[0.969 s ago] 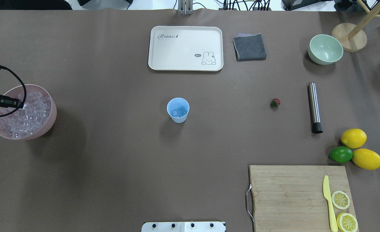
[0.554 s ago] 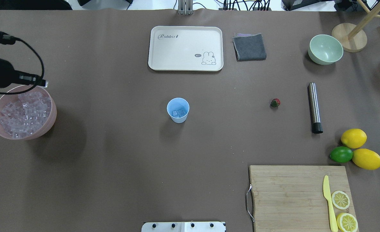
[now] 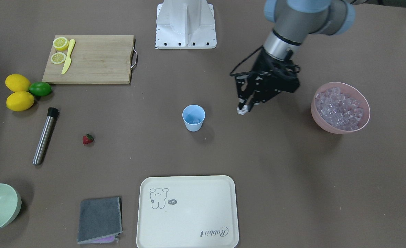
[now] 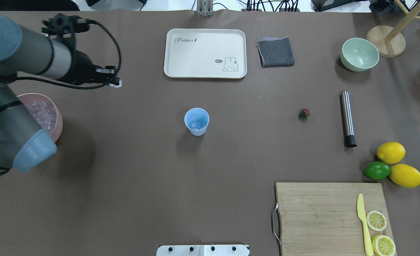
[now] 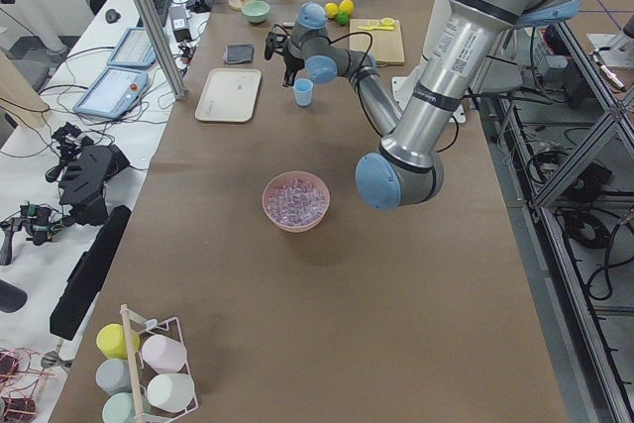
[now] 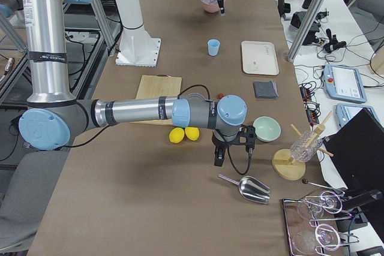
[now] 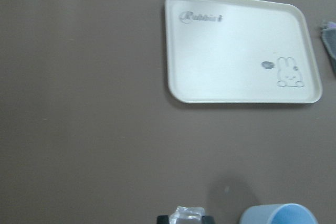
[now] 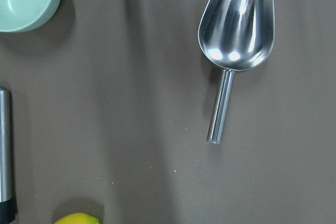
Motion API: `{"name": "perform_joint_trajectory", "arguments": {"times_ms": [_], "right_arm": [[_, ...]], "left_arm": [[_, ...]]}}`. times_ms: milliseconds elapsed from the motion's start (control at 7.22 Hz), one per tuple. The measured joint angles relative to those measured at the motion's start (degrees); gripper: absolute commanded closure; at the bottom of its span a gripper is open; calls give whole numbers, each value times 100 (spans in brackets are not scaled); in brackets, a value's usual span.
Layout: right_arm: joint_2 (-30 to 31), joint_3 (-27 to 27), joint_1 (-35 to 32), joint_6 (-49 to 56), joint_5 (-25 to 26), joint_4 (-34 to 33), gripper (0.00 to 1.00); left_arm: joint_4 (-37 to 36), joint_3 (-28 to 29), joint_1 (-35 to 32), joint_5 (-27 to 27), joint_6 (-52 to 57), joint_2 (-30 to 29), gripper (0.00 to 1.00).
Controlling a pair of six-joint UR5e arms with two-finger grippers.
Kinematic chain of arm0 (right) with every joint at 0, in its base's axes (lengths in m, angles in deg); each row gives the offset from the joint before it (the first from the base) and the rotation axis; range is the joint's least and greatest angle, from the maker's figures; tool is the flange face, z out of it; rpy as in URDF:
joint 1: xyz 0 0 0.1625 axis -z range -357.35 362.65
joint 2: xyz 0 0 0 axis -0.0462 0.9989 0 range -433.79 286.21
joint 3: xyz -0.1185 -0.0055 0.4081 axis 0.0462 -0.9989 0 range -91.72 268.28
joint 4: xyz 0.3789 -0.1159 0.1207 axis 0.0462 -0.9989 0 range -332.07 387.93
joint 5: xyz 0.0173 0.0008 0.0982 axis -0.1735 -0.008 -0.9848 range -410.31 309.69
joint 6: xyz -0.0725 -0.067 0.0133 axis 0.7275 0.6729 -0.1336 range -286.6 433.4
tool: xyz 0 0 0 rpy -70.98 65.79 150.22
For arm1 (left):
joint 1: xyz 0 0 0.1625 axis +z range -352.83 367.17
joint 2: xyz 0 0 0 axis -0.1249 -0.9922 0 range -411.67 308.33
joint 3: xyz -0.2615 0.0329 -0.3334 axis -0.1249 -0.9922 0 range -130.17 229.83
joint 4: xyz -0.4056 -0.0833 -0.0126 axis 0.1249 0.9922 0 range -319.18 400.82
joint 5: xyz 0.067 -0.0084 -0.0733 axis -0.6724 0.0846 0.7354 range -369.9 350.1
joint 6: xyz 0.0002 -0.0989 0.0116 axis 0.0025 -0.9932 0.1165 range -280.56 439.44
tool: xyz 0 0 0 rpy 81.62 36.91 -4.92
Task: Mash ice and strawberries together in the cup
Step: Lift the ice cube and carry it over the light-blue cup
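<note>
The light-blue cup [image 4: 197, 122] stands mid-table with a few ice cubes [image 4: 198, 124] in its bottom. My left gripper [image 4: 116, 83] hangs between the pink bowl and the cup, shut on one clear ice cube [image 3: 242, 110]; the left wrist view shows that cube [image 7: 189, 213] between the fingertips, with the cup's rim [image 7: 278, 214] just to its right. The strawberry [image 4: 304, 113] lies alone on the table, right of the cup. My right gripper [image 6: 218, 161] shows only in the exterior right view, near the scoop; it is wide open.
A pink bowl [image 4: 59, 122] full of ice sits at the left edge. A steel muddler [image 4: 347, 119], lemons, a lime [image 4: 377, 170], a cutting board [image 4: 324, 213], a pale green bowl [image 4: 359, 54], a tray [image 4: 205, 53], a grey cloth [image 4: 276, 52] and a metal scoop [image 8: 236, 30] lie around.
My left arm has risen from the pink bowl and swung right and farther across the table toward the cup, carrying an ice cube. Everything else stayed put.
</note>
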Motion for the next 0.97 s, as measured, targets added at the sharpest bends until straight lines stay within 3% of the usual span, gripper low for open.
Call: {"name": "perform_joint_trajectory", "arguments": {"times_ms": [415,831,969], "right_arm": [[-7,-18,0,-1,7,6,0],[-25,-49,0,0,8,6,0],[-29,-58,0,0,8,6,0]], "left_arm": [[246,484,891,-926,-410,-397,100],[295,666,1094,-1136,-446,-441,100],[309,709,1094,-1179,-448,-455,48]]}}
